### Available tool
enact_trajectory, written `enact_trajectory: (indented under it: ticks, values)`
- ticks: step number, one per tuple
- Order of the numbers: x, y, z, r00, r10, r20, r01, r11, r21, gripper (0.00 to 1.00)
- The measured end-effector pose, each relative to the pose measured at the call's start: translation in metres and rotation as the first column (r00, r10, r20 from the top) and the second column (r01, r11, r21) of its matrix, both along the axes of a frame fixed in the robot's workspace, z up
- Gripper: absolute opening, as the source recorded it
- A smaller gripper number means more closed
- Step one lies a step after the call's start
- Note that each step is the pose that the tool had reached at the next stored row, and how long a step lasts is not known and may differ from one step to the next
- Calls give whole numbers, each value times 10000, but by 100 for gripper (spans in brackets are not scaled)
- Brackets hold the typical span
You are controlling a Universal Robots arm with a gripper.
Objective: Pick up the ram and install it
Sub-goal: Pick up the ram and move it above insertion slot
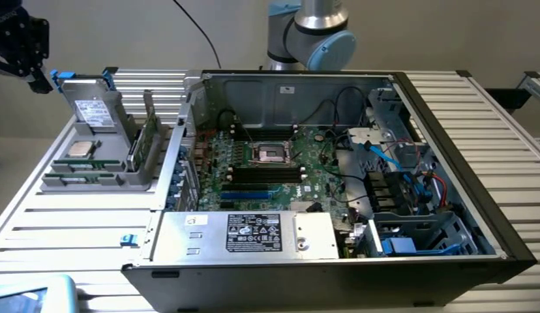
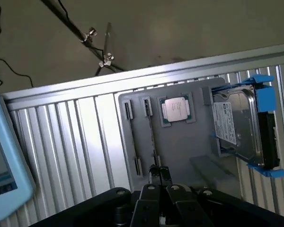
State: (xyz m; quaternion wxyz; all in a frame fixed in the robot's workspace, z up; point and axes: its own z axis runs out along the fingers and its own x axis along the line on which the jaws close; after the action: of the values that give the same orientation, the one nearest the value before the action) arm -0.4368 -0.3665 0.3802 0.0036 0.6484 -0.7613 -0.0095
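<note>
The ram [image 1: 79, 167] is a thin green stick lying in a slot of the grey holder [image 1: 96, 182], on the exterior view's left beside the open computer case. In the wrist view it appears edge-on as a thin strip [image 2: 151, 137] in the holder's slot. My black gripper [image 1: 17, 49] hangs high above the table's far left corner, well clear of the holder. Its fingertips [image 2: 158, 172] are shut with nothing between them, and they sit over the slot's near end in the wrist view. The motherboard [image 1: 270, 163] lies inside the case with black memory slots [image 1: 265, 173] below the processor socket.
The holder also carries a processor chip [image 2: 176, 108], a hard drive in a blue bracket [image 2: 244, 125] and a taller green card [image 1: 147, 140] standing upright. A power supply [image 1: 244, 231] and cables fill the case's near side. A pale blue device [image 2: 4, 165] lies beside the holder.
</note>
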Motion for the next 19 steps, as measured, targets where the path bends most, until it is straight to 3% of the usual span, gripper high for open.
enact_trajectory:
  ticks: [4,8,10,19]
  values:
    - [0,0,-1,9973,730,-3,-730,9973,-47,11]
    - [0,0,-1,9909,1344,-6,-1344,9907,-195,11]
    - [0,-1,-1,9882,1534,8,-1533,9879,-242,11]
    - [0,0,-1,9881,1541,13,-1540,9878,-243,11]
